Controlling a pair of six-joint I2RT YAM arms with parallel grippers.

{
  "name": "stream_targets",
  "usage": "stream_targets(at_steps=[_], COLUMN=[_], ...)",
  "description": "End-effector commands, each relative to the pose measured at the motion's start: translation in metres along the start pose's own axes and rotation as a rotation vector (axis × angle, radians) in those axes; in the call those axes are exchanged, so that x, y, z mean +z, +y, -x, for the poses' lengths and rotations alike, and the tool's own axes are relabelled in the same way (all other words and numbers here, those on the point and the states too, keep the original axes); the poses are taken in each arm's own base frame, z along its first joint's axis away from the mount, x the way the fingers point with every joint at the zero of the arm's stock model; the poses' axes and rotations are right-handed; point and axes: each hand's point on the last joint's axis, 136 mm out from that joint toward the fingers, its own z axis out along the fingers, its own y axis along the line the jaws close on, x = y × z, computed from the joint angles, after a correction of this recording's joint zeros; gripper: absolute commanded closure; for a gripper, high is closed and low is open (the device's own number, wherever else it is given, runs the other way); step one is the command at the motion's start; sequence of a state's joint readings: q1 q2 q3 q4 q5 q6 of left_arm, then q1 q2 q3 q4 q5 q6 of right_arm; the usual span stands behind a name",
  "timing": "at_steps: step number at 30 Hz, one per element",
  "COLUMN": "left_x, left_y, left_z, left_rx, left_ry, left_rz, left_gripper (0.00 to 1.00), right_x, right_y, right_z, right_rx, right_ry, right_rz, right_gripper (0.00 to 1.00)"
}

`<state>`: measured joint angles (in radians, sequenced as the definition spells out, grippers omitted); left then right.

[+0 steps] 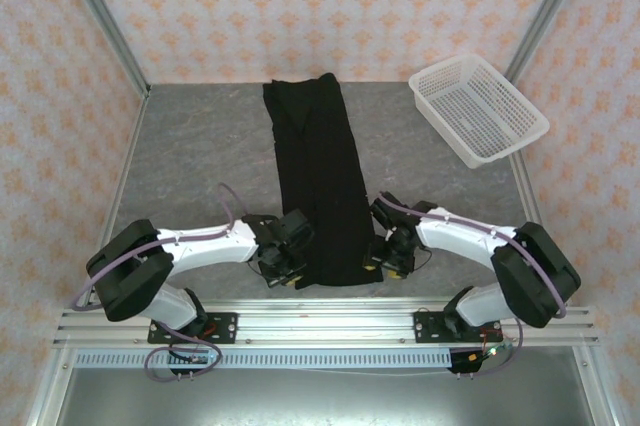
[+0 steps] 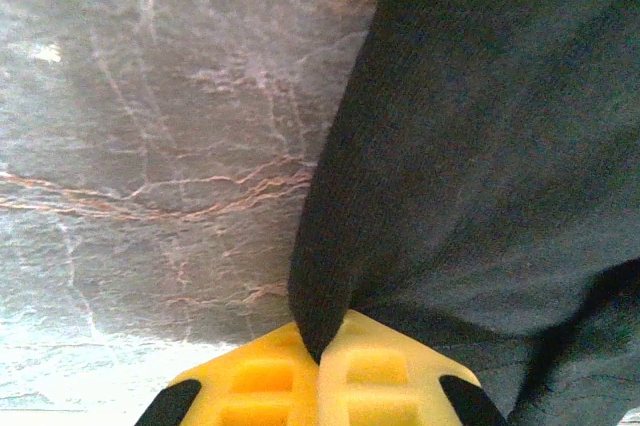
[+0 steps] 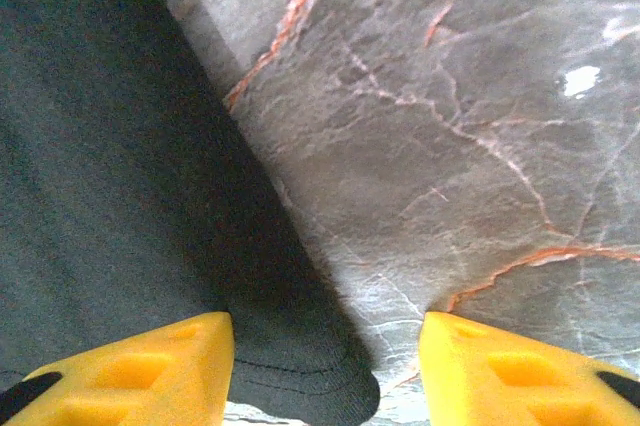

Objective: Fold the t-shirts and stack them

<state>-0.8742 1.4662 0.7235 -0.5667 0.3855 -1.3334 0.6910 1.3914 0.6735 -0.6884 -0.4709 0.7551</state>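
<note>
From above, one black cloth t-shirt [image 1: 320,186], plain side up and already narrowed into a long strip, lies down the middle of the grey marbled desk [image 1: 200,156], running from its far edge to just in front of the arms. The left hand [image 1: 290,264] sits at the strip's near-left corner and the right hand [image 1: 380,258] at its near-right corner. One white plastic mesh basket [image 1: 478,111] stands well apart at the far right. That makes one shirt, one basket and two hands. In the left wrist view, the left hand [image 2: 320,346] is clenched on the t-shirt [image 2: 480,146], its yellow fingers pressed together with a ridge of fabric pinched between them. In the right wrist view, the right hand [image 3: 325,356] is released, its yellow fingers [image 3: 150,366] standing apart on either side of the stitched hem corner [image 3: 310,386], which rests on the desk [image 3: 450,146]. The cloth looks light, soft and limp, so it should sag and drag rather than hold its shape. The two near hem corners seem the sensible grips, lifted evenly so the layers stay aligned.
</note>
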Motion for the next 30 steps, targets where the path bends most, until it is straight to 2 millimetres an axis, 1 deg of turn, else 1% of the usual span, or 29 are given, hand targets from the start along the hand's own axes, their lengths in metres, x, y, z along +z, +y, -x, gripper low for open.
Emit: stream_targets(at_steps=[1, 5, 8, 9, 13, 15, 19, 23, 27, 30], left_x=[-0.001, -0.001, 0.0, 0.0, -0.002, -0.004, -0.013, -0.022, -0.033, -0.047], left_y=[0.021, 0.022, 0.021, 0.021, 0.022, 0.022, 0.025, 0.025, 0.015, 0.007], left_z=[0.002, 0.001, 0.0, -0.001, -0.003, -0.004, -0.01, -0.023, -0.036, -0.038], left_rx=[0.005, 0.022, 0.032, 0.037, 0.06, 0.077, 0.122, 0.167, 0.213, 0.228], left_ry=[-0.012, -0.007, 0.0, 0.003, 0.01, 0.014, 0.023, 0.034, 0.017, -0.035], left_rz=[0.062, 0.063, 0.056, 0.053, 0.053, 0.046, 0.031, -0.005, -0.079, -0.128], left_gripper=[1.0, 1.0, 1.0, 1.0, 1.0, 1.0, 1.0, 1.0, 1.0, 1.0], right_x=[0.004, 0.001, -0.002, -0.003, -0.009, -0.015, -0.026, -0.034, -0.043, -0.056], right_y=[0.023, 0.034, 0.04, 0.041, 0.041, 0.04, 0.035, 0.03, 0.029, 0.027], right_z=[-0.001, 0.001, 0.003, 0.004, 0.007, 0.007, -0.001, -0.022, -0.043, -0.047], right_rx=[-0.009, -0.002, 0.001, 0.004, 0.015, 0.013, -0.003, -0.053, -0.091, -0.081], right_ry=[0.004, -0.002, -0.009, -0.01, -0.035, -0.048, -0.04, 0.015, 0.056, 0.035], right_rz=[0.065, 0.097, 0.105, 0.105, 0.097, 0.085, 0.071, 0.053, 0.058, 0.078], right_gripper=[0.56, 0.63, 0.7, 0.73, 0.95, 1.0, 1.0, 1.0, 1.0, 1.0])
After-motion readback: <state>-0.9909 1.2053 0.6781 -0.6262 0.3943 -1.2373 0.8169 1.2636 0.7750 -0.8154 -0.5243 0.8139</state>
